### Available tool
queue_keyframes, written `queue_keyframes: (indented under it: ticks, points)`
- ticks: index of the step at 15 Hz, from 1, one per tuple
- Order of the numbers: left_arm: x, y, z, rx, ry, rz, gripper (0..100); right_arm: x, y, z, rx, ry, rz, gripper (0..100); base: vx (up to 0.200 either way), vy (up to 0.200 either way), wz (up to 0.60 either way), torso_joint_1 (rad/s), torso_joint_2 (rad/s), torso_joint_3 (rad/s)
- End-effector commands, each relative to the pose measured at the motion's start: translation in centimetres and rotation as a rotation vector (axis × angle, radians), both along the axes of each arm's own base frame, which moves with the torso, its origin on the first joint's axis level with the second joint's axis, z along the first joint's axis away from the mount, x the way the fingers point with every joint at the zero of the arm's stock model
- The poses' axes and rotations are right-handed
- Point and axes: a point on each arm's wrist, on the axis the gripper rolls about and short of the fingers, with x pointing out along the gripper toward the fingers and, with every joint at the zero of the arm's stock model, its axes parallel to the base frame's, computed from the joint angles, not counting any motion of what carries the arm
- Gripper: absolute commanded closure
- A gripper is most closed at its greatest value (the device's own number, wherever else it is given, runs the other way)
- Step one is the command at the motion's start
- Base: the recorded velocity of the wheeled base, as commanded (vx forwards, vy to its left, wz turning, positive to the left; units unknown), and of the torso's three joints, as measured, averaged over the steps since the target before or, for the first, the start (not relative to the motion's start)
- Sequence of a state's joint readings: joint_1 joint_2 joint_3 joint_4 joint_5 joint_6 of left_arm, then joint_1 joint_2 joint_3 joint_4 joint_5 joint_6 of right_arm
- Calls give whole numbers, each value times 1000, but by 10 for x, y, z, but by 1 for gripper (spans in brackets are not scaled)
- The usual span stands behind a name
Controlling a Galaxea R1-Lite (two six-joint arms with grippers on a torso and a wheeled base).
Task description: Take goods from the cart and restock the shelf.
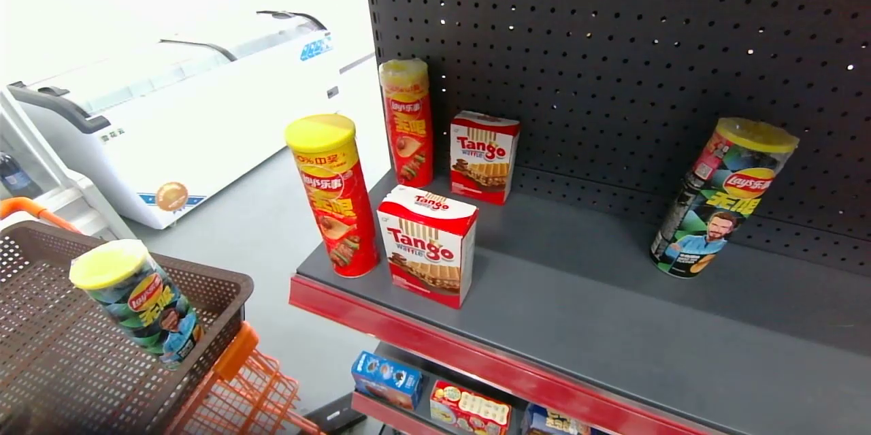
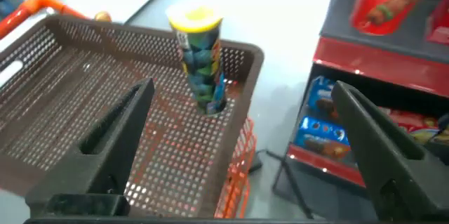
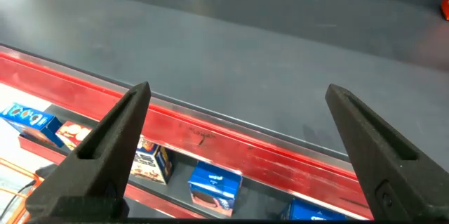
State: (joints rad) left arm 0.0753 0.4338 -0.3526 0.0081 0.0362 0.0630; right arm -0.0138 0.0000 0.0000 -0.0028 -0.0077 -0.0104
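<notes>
A dark-patterned chip can with a yellow lid (image 1: 139, 300) stands upright in the brown cart basket (image 1: 61, 360). My left gripper (image 2: 242, 147) hangs open above the basket, with the can (image 2: 200, 59) a little beyond its fingertips. On the grey shelf (image 1: 578, 299) stand two red chip cans (image 1: 333, 197) (image 1: 407, 123), two wafer boxes (image 1: 427, 244) (image 1: 484, 156) and a matching dark can (image 1: 721, 200) at the right. My right gripper (image 3: 238, 154) is open in front of the shelf's red front edge (image 3: 210, 129), holding nothing.
The basket rests on an orange wire cart (image 1: 252, 387) left of the shelf. Lower shelves hold blue and red boxes (image 1: 386, 378). A white chest freezer (image 1: 184, 108) stands behind. A black pegboard (image 1: 646, 47) backs the shelf, whose middle is bare.
</notes>
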Motion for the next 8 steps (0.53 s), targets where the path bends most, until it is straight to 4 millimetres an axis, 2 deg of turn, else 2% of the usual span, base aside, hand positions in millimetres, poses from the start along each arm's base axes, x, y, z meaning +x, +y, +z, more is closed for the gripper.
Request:
queue_keyframes:
  ticks: [1, 4, 6, 8]
  points:
    - [39, 10, 6, -12, 190, 94, 0, 0, 0, 0, 0, 1, 0, 0, 0, 0, 0, 0, 0, 0]
    - [68, 23, -4, 18, 335, 153, 0, 0, 0, 0, 0, 1, 0, 0, 0, 0, 0, 0, 0, 0]
    - [78, 26, -11, 2, 326, 155, 0, 0, 0, 0, 0, 1, 0, 0, 0, 0, 0, 0, 0, 0]
    - [94, 32, -31, -26, 273, 169, 0, 0, 0, 0, 0, 1, 0, 0, 0, 0, 0, 0, 0, 0]
